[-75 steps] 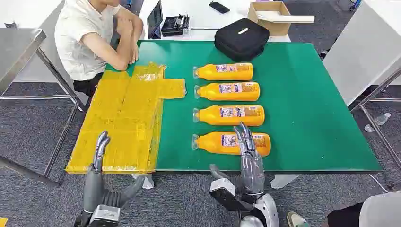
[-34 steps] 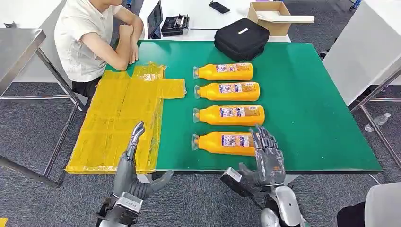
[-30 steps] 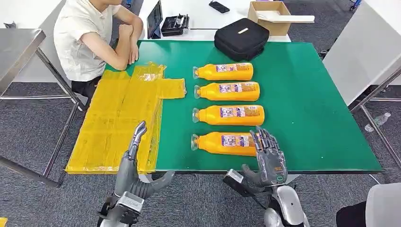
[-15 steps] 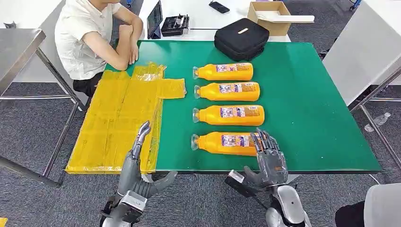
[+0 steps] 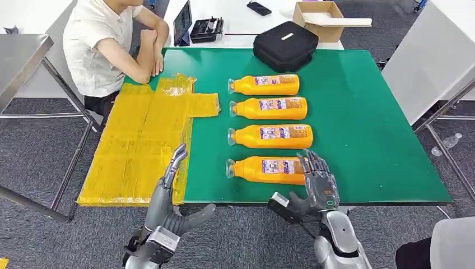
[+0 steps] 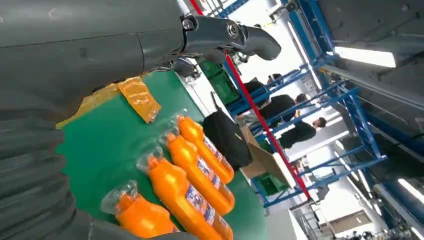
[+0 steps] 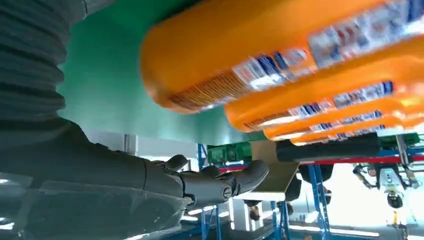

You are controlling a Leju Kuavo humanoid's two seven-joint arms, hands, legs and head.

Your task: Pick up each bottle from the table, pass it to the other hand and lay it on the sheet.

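Several orange bottles lie in a column on the green table (image 5: 364,129), caps pointing left. The nearest bottle (image 5: 269,170) (image 7: 260,55) lies close to the front edge. My right hand (image 5: 316,188) stands open at that bottle's base end, fingers spread upward and hiding the end, thumb below the table edge; I cannot tell whether it touches. My left hand (image 5: 168,193) is open at the front edge, fingers raised beside the corner of the yellow sheet (image 5: 145,140). The left wrist view shows the same bottles (image 6: 187,197) side by side.
A person in a white shirt (image 5: 98,45) sits at the far left corner, arms on the table. A black bag (image 5: 285,45) lies at the far edge, with a cardboard box (image 5: 322,17) behind it. A steel table (image 5: 22,56) stands to the left.
My left hand has moved right along the sheet's front edge. My right hand shifted right from over the nearest bottle to its base end. The bottles stayed put.
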